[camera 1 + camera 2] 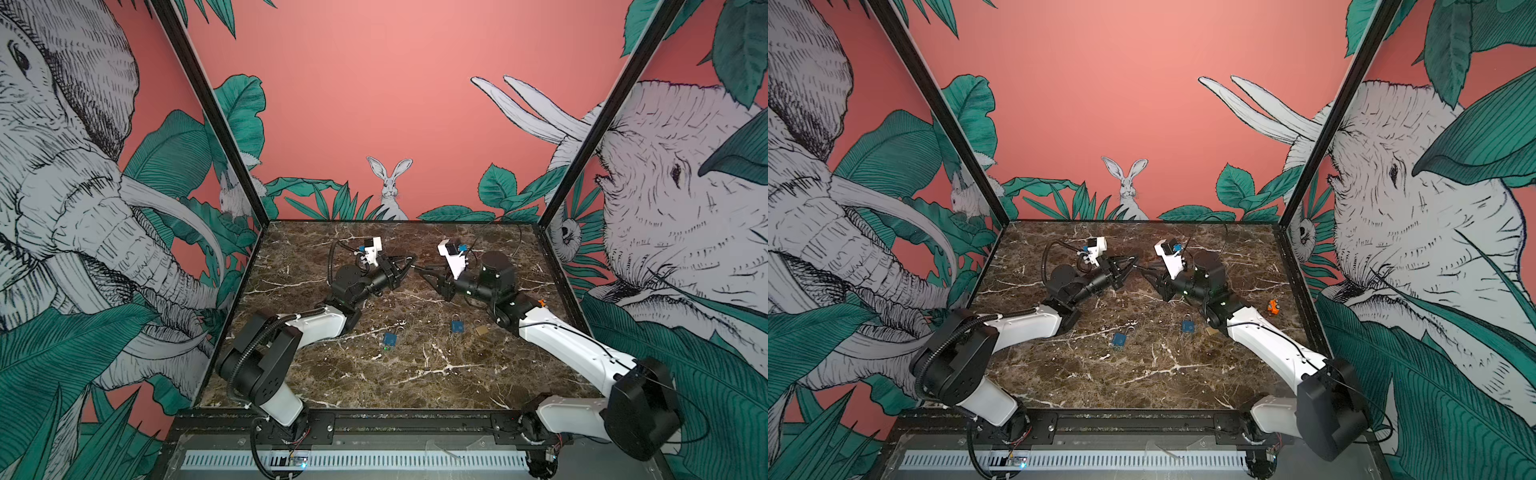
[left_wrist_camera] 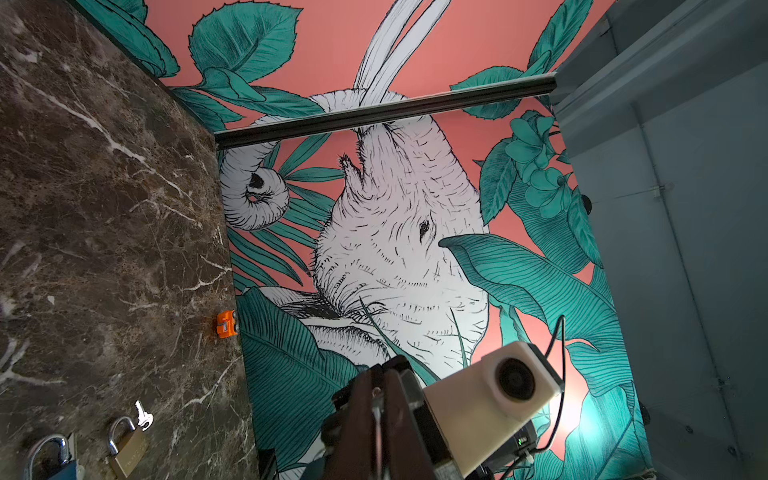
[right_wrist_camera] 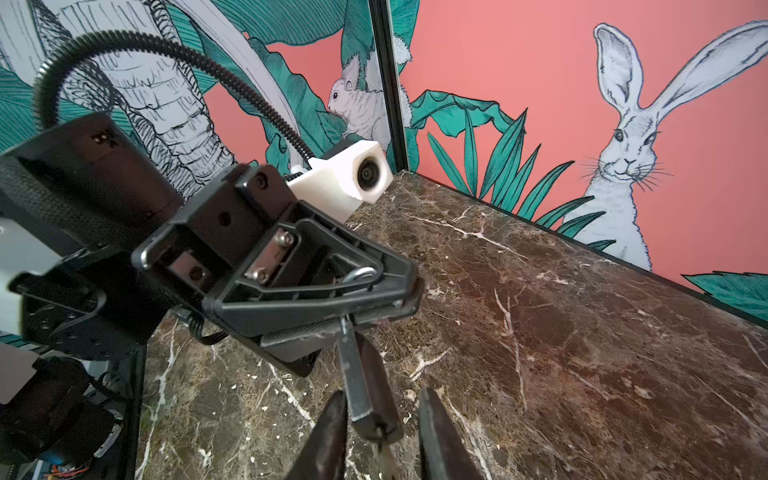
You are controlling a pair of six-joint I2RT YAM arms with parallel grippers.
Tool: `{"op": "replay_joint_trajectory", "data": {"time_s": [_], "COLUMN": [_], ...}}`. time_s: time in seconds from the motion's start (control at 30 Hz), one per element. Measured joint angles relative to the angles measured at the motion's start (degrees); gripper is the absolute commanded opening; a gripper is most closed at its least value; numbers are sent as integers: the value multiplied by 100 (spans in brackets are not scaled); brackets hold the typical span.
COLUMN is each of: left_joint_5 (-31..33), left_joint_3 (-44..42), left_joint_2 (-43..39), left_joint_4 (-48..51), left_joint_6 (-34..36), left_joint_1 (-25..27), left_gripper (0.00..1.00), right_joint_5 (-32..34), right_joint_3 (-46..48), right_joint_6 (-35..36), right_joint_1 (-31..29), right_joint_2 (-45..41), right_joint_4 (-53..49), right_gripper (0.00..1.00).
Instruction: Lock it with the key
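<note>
Both arms meet above the middle of the marble table [image 1: 415, 374]. My left gripper [image 1: 409, 264] is shut on the shackle [image 3: 360, 274] of a dark grey padlock [image 3: 361, 386], which hangs below its fingers [image 3: 316, 299]. In the left wrist view only a thin strip of metal [image 2: 376, 405] shows between the shut fingers. A key [image 3: 387, 459] sticks out of the padlock's lower end. My right gripper [image 3: 382, 395] is open, one finger [image 3: 328, 436] on each side of the padlock's lower end and the key, with a gap on both sides.
On the table nearer the front lie two blue padlocks [image 1: 389, 339] [image 1: 457, 326], a brass padlock [image 1: 481, 330] and, beside the brass one, a loose silver key [image 2: 143, 415]. An orange toy car [image 1: 1273, 307] sits by the right wall. Printed walls close in three sides.
</note>
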State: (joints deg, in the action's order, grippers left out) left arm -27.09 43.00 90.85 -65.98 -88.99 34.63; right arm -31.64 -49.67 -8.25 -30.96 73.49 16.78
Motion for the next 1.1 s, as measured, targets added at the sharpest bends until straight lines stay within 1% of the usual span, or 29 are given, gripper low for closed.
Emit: {"op": "replay_joint_trajectory", "data": {"time_s": [0.07, 0.2, 0.27, 0.33, 0.67, 0.8, 0.9, 1.0, 1.03, 1.07, 1.1], "left_joint_5": [4, 13, 11, 15, 13, 17, 13, 11, 11, 7, -11], "left_joint_3": [0, 2, 2, 0, 2, 2, 2, 4, 9, 15, 26], "left_joint_2": [0, 0, 0, 0, 0, 0, 0, 4, 11, 24, 44], "left_joint_4": [0, 0, 2, 2, 2, 7, -2, -2, 0, 0, 0], "left_joint_6": [0, -2, 0, 0, 0, -2, -9, -11, -11, -9, 22], "left_joint_1": [0, -2, -2, -2, 0, -4, -13, -13, -13, -13, -17], "left_gripper": [0, 0, 0, 0, 0, 0, 0, 0, 3, 27, 48], "right_joint_5": [-48, -111, -160, -184, -223, -291, -361, -380, -378, -374, -372], "right_joint_3": [-7, -22, -22, -22, -22, -22, -22, -22, -22, -22, -22], "right_joint_6": [-39, -76, -101, -157, -308, -356, -398, -446, -474, -514, -564], "right_joint_1": [0, 0, 0, 0, 0, 0, 11, 11, 11, 11, 11], "right_joint_2": [9, 20, 46, 72, 162, 188, 188, 188, 188, 188, 188], "right_joint_4": [17, 28, 59, 103, 208, 249, 269, 267, 264, 260, 245], "right_gripper": [19, 17, 18, 20, 22, 12, 1, 0, 0, 0, 0]}}
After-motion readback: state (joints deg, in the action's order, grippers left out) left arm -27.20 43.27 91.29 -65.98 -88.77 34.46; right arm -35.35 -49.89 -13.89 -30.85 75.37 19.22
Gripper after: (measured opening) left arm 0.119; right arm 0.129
